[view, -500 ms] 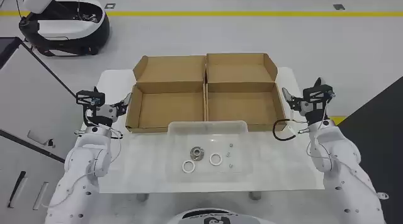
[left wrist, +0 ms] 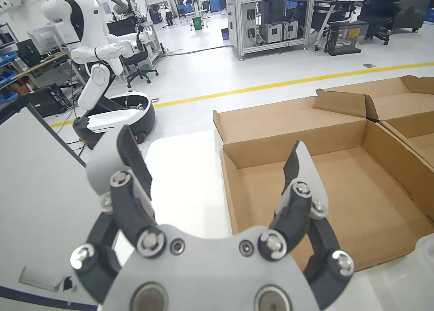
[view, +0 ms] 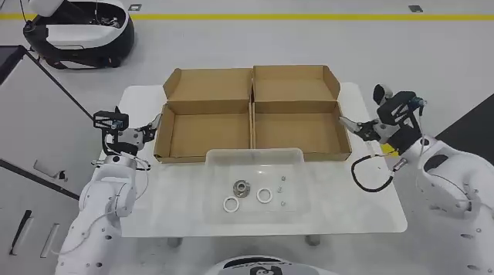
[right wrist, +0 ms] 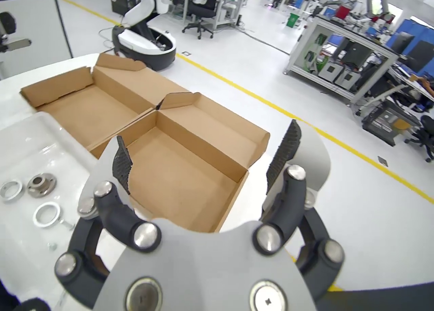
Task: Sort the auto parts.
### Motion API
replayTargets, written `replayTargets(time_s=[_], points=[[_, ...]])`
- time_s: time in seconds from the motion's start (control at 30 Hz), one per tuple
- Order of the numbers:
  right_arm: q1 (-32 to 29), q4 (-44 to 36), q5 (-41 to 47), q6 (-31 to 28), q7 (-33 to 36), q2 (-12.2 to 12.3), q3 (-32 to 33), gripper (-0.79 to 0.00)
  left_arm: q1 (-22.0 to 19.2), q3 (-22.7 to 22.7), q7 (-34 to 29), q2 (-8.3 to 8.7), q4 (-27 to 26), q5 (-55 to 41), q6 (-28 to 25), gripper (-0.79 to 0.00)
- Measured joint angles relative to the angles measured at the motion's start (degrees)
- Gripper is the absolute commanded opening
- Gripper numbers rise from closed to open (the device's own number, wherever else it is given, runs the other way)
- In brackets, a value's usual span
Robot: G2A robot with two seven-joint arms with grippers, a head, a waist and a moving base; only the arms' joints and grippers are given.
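**Both grippers empty at the table's sides; parts waiting in tray**

Risks, as I am judging them. The left gripper (left wrist: 213, 156) is hanging with jaws spread wide and carrying nothing, just beside the outer wall of the left box (view: 202, 134). If I am swinging it inward too low, it could clip that wall and shove the box.

In the clear tray (view: 218, 156), a white ring (view: 230, 205), the flanged hub (view: 242, 188) and a second ring (view: 264, 195) are lying close together, with small screws (view: 282, 191) beside them. A wide pinch may catch two parts at once, and the screws look apt to slip.

The right gripper (right wrist: 206, 146), also wide and empty, is sitting by the outer corner of the right box (view: 297, 132), so I am noting the same collision worry.

Position: all parts are lying in the tray, on the robot's side of the boxes, between the two grippers and well apart from both.
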Motion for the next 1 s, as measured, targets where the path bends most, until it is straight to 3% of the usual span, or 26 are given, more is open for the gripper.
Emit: replayTargets(time_s=[0.27,0.37,0.63,1.0], points=[[7.0,-0.7,10.4,-11.8,19.6,2.4,-0.4,0.000,0.0,0.0,0.0,0.00,0.0,0.0,0.0,0.000],[10.0,-1.0,14.6,-13.2,26.3,3.5,-2.2,0.000,0.0,0.0,0.0,0.00,0.0,0.0,0.0,0.000],[17.4,-1.3,17.1,-9.4,30.4,8.6,-12.9,0.000,0.0,0.0,0.0,0.00,0.0,0.0,0.0,0.000],[31.9,0.0,34.1,1.4,41.2,17.2,-31.8,0.000,0.0,0.0,0.0,0.00,0.0,0.0,0.0,0.000]])
